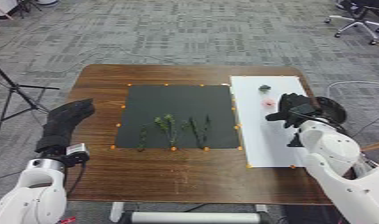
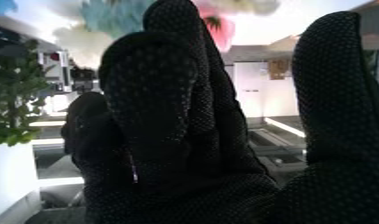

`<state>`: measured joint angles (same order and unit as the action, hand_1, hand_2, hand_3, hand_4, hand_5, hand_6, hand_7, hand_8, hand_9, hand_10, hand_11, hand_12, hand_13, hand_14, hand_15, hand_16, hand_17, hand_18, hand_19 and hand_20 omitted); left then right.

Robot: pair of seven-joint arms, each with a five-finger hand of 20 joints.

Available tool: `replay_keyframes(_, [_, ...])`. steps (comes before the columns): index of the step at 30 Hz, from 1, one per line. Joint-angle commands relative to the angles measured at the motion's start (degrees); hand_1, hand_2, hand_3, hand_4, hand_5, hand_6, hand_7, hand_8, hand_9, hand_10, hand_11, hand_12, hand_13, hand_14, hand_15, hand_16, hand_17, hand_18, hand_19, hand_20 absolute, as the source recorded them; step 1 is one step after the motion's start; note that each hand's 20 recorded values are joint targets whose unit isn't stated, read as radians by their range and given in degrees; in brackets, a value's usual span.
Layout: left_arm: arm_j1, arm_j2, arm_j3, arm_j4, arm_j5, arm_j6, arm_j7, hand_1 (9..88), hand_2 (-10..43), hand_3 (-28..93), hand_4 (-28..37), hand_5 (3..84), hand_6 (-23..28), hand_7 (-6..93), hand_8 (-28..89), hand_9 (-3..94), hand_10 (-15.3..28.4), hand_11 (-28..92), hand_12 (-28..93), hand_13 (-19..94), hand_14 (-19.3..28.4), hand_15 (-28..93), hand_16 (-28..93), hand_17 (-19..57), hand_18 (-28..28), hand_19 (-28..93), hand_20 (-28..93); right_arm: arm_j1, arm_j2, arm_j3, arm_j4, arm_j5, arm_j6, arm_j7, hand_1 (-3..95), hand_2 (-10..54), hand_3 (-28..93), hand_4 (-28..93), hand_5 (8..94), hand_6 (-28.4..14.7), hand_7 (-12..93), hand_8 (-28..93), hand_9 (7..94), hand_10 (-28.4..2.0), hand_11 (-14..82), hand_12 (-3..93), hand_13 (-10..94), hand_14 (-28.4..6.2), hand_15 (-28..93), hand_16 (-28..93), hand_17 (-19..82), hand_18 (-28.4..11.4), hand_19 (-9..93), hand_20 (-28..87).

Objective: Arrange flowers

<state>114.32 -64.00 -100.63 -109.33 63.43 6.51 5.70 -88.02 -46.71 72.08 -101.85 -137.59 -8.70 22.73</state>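
Right robot hand, closed, over the white sheet's outer edge, near the pink flower.

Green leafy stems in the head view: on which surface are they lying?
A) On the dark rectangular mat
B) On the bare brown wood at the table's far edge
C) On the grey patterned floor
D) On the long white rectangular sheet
A: the green leafy stems lie on the dark rectangular mat, along its side nearest to the robot.
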Motion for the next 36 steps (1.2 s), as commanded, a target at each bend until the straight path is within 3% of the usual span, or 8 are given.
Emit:
replay_keyframes(1, [0.2, -0.87, 0.14, 0.1, -0.08, -0.76, -0.57, 28.6, 3.8, 66, -20.5, 48.7, 5.5, 19.1, -7, 45.8, 14.3, 23, 12, 36, 18.6, 20, 3, 3.6, 14.7, 13, 18, -0.4, -1.0, -0.6, 1.6, -1.6, -0.3, 0.3, 34.0, -9.5, 55, -18, 69.9, -4.5, 17, -4, 86.3, -10.7, 25.3, 23.6, 94, -1.3, 44, 37, 54, -17.2, 89, 49])
replay_keyframes(9, [0.0, -1.08, 0.07, 0.25, -0.38, -1.12, -0.72, 28.7, 3.9, 66, -20.4, 48.7, 5.5, 19.0, -7, 45.8, 14.3, 23, 12, 36, 18.6, 20, 3, 3.6, 14.7, 13, 18, 0.3, -0.5, -3.4, 3.3, -3.4, 3.8, 1.1, 42.9, -9.5, 56, -16, 71.5, -3.0, 20, -5, 88.2, -9.6, 27.0, 23.8, 94, -0.9, 48, 34, 56, -17.0, 90, 48])
replay_keyframes(13, [0.1, -1.03, -0.17, 0.18, -0.69, -0.93, -0.88, 28.6, 3.9, 66, -20.4, 48.6, 5.5, 19.0, -7, 45.8, 14.3, 23, 12, 36, 18.6, 20, 3, 3.6, 14.7, 13, 18, 1.1, 0.0, -4.7, 3.8, -4.0, 5.2, 0.4, 51.4, -9.5, 49, -15, 73.4, -2.0, 19, 17, 89.6, -8.8, 28.3, 24.4, 94, -0.3, 51, 31, 57, -16.5, 91, 46])
replay_keyframes(19, [0.1, -1.17, -0.19, 0.24, -0.6, -1.15, -1.09, 28.6, 3.9, 66, -20.5, 48.6, 5.6, 18.9, -7, 45.7, 14.4, 23, 12, 36, 18.7, 20, 3, 3.6, 14.7, 13, 18, 1.4, 0.9, -5.1, 3.4, -3.7, 5.8, -0.7, 58.3, -2.5, 44, -12, 76.7, -0.6, 20, 20, 91.5, -8.3, 30.4, 25.4, 94, -0.2, 53, 30, 57, -16.5, 92, 46])
replay_keyframes(26, [0.1, -1.08, -0.41, 0.14, -1.05, -0.95, -1.27, 28.7, 3.9, 65, -20.5, 48.6, 5.6, 18.9, -7, 45.7, 14.4, 23, 12, 36, 18.6, 20, 3, 3.5, 14.8, 13, 18, 1.4, 2.7, -3.9, 0.9, -2.8, 5.0, -1.3, 58.3, -0.7, 44, -11, 77.2, -0.3, 22, 22, 91.7, -8.7, 31.3, 26.0, 94, -0.1, 54, 30, 57, -16.7, 92, 46])
replay_keyframes(30, [0.1, -0.99, -0.39, 0.12, -0.98, -1.16, -1.44, 28.6, 3.9, 66, -20.4, 48.6, 5.6, 18.8, -7, 45.7, 14.4, 23, 12, 36, 18.6, 20, 3, 3.5, 14.7, 13, 18, 0.7, 2.7, -1.8, -2.0, -1.3, 0.7, -0.7, 49.0, -4.2, 56, -6, 78.3, -0.3, 22, 22, 91.8, -9.5, 31.1, 25.9, 94, -0.5, 54, 30, 56, -17.4, 93, 47])
replay_keyframes(33, [0.2, -0.96, -0.37, 0.07, -0.95, -1.3, -1.64, 28.6, 3.9, 66, -20.4, 48.5, 5.6, 18.8, -7, 45.7, 14.4, 23, 12, 36, 18.6, 20, 3, 3.5, 14.7, 13, 18, 0.8, 2.9, -2.3, -3.0, -0.9, 1.0, -0.3, 35.5, -7.3, 62, -6, 74.4, -1.7, 22, 3, 88.5, -10.9, 29.4, 25.7, 93, -1.8, 47, 35, 54, -18.1, 91, 48])
replay_keyframes(36, [0.0, -0.9, -0.26, 0.09, -0.89, -1.47, -1.75, 28.6, 3.9, 66, -20.4, 48.5, 5.6, 18.8, -7, 45.7, 14.4, 23, 12, 36, 18.6, 20, 3, 3.5, 14.7, 13, 18, 1.9, 2.7, -3.4, -2.5, -1.0, 1.2, -1.2, 28.4, -9.4, 60, -6, 65.8, -5.1, 16, -3, 80.0, -13.6, 23.5, 23.7, 89, -5.2, 41, 35, 52, -18.0, 88, 50])
